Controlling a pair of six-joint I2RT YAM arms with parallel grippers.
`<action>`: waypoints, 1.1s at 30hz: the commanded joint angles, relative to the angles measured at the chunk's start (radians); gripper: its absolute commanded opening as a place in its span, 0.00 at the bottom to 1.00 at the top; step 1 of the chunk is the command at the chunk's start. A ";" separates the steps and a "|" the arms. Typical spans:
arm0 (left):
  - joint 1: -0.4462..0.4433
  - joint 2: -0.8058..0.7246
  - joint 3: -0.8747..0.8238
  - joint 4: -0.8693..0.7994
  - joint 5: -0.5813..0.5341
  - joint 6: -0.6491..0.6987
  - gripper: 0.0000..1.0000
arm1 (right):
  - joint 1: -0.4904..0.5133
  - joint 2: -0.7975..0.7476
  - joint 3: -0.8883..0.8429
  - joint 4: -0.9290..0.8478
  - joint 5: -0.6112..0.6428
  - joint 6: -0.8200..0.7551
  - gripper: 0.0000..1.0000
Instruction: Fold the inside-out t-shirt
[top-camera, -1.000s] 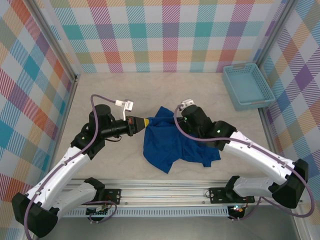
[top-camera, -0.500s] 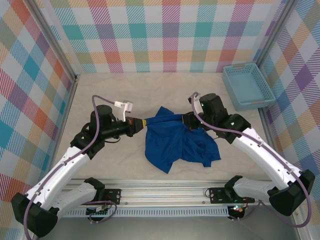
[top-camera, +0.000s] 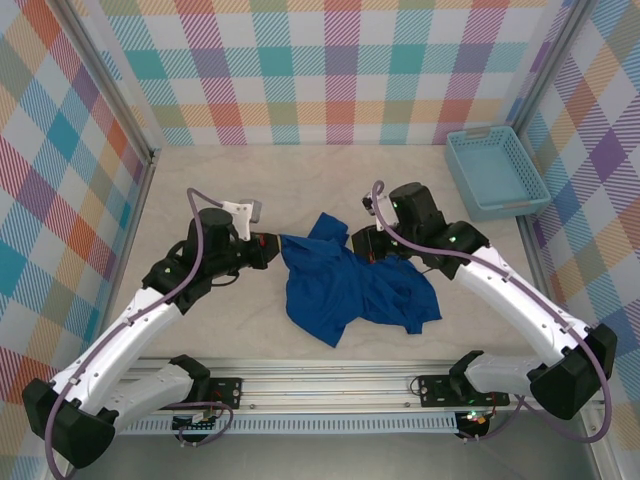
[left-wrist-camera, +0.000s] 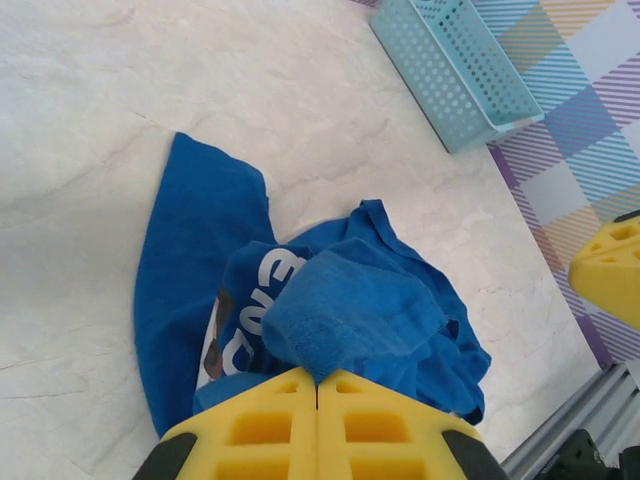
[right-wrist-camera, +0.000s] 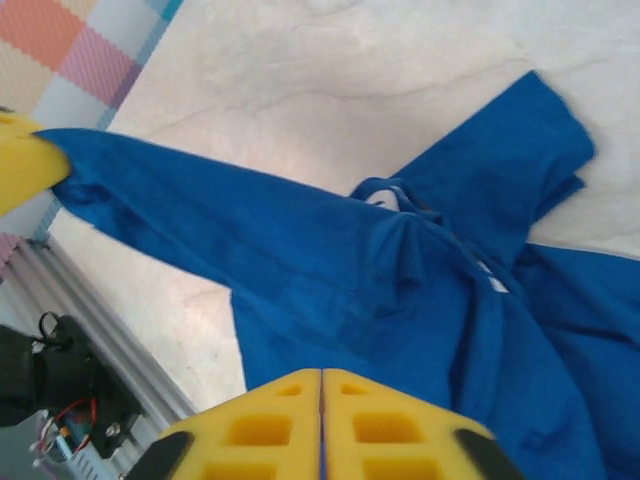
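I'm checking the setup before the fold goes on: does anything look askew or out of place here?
The t-shirt lies in a rumpled heap, not flat, with white print showing between folds. The left hand pinches a corner of it; the right hand is empty. The basket sits upright; nothing is spilled.

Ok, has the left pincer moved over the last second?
Yes. The left pincer has drawn slightly left, away from the basket, shut on a corner of the t-shirt.

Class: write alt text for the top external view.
The left gripper pinches a crumpled blue t-shirt on a pale table; the right gripper is empty. A light-blue basket sits far right.
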 joint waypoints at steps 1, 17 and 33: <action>-0.006 -0.028 0.039 0.010 -0.014 0.002 0.00 | -0.002 -0.004 -0.019 -0.027 0.073 -0.057 0.30; -0.006 -0.023 0.035 0.030 0.055 -0.005 0.00 | 0.001 0.083 -0.199 0.335 -0.304 0.017 0.56; -0.029 0.075 0.150 -0.093 0.173 -0.053 0.00 | 0.223 0.107 -0.135 0.543 0.002 -0.530 0.82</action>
